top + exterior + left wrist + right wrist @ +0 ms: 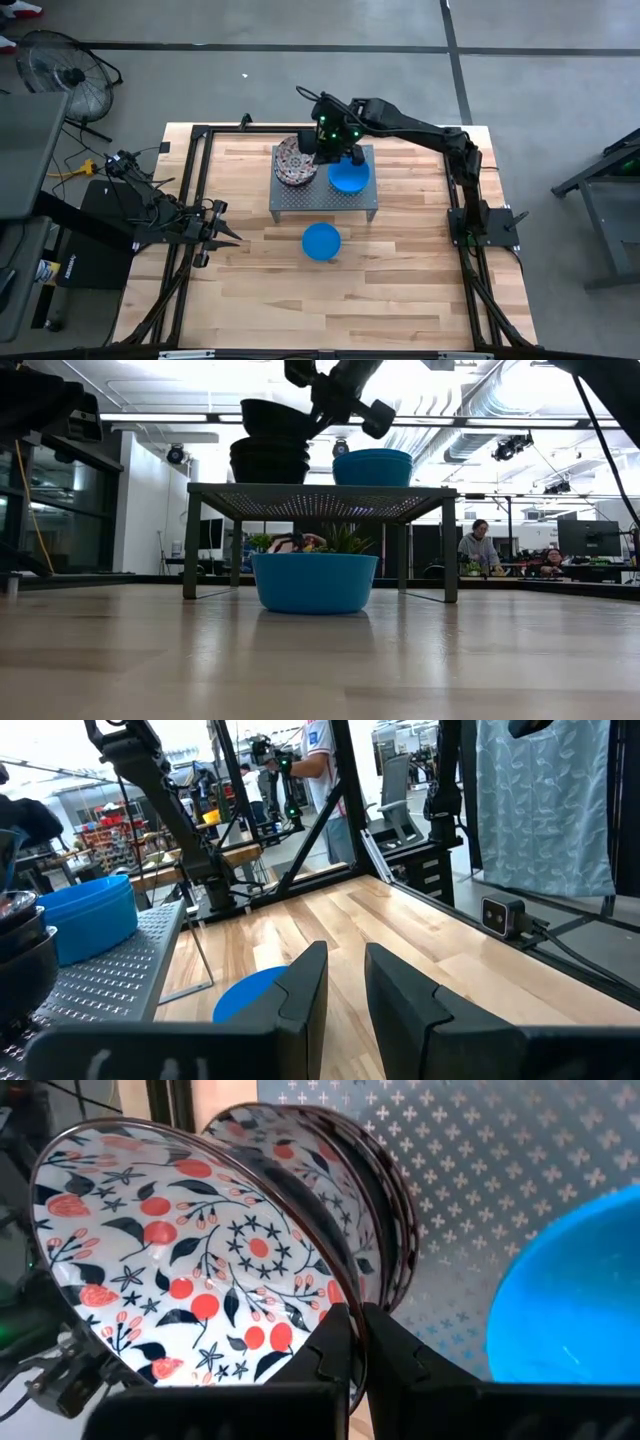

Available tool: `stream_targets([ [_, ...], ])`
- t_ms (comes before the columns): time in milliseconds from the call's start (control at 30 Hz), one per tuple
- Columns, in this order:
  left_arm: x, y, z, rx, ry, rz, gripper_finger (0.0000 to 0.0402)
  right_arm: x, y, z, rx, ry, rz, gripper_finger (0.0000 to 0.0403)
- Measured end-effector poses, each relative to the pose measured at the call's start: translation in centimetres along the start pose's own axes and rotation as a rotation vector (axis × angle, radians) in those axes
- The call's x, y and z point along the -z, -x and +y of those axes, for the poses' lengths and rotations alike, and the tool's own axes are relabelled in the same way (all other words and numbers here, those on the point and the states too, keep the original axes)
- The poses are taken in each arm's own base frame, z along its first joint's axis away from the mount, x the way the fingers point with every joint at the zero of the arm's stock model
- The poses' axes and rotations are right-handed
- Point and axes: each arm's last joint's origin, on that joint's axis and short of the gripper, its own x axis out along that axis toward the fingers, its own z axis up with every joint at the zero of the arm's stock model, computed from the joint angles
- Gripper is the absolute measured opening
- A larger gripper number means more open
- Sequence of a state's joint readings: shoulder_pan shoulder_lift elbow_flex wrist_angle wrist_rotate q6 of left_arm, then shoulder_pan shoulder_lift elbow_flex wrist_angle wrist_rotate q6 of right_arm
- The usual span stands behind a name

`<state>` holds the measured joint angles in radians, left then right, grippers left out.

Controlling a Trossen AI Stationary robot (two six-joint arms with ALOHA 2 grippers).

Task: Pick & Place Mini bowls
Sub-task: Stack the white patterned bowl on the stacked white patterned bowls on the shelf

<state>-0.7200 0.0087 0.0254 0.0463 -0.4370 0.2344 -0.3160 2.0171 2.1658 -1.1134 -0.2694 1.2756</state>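
My right gripper (357, 1342) is clamped on the rim of a floral bowl (190, 1250), holding it just above the stack of floral bowls (295, 162) on the perforated metal stand (325, 200), at about twelve o'clock on the surface (400, 290). A stack of blue bowls (349, 177) sits on the stand beside them, toward three o'clock. One blue bowl (321, 241) rests on the surface just in front of the stand. My left gripper (222, 234) waits at nine o'clock, fingers slightly parted, holding nothing.
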Motion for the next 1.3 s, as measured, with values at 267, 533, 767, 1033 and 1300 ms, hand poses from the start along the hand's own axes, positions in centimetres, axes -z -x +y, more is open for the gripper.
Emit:
stream_targets([
  [267,0.0,0.0,0.0,0.0,0.0,0.0,0.0066,0.8,-0.2,0.1,0.023,-0.05,-0.01,0.0002],
  [533,0.0,0.0,0.0,0.0,0.0,0.0,0.0066,1.7,-0.5,0.2,0.045,-0.059,-0.031,0.0006],
  [767,0.0,0.0,0.0,0.0,0.0,0.0,0.0066,2.2,-0.6,0.1,0.073,-0.051,-0.067,0.0006],
  [1033,0.0,0.0,0.0,0.0,0.0,0.0,0.0066,2.1,-0.6,0.2,0.07,-0.028,-0.1,0.0013],
  [1300,0.0,0.0,0.0,0.0,0.0,0.0,0.0066,1.9,-0.6,0.8,0.014,0.018,-0.121,0.0037],
])
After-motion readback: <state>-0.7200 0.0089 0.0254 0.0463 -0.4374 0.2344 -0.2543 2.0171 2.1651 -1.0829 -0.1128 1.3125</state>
